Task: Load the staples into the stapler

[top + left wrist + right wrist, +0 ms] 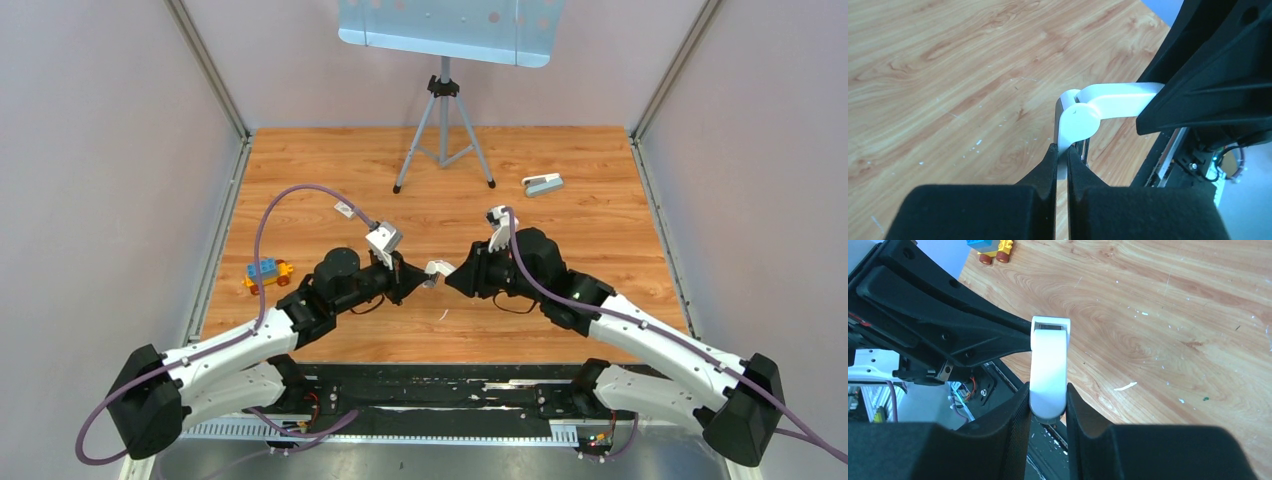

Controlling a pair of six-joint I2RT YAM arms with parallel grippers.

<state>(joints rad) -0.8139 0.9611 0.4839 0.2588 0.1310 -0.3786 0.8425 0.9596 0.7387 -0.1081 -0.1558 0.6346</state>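
The stapler (437, 267) is held in the air between my two grippers over the middle of the table, hinged open. In the left wrist view its whitish arm and round hinge (1083, 117) show, and my left gripper (1062, 155) is shut on the thin edge of one half. In the right wrist view my right gripper (1048, 400) is shut on the rounded end of the white half (1049, 360). In the top view the left gripper (418, 280) and right gripper (452, 275) nearly touch. A thin pale sliver (1124, 386) lies on the table below; I cannot tell whether it is the staples.
A tripod (443, 130) stands at the back centre. A small grey and white object (543, 184) lies at the back right. A small white item (343, 208) lies left of centre. A colourful toy car (266, 272) sits near the left edge, also in the right wrist view (990, 247).
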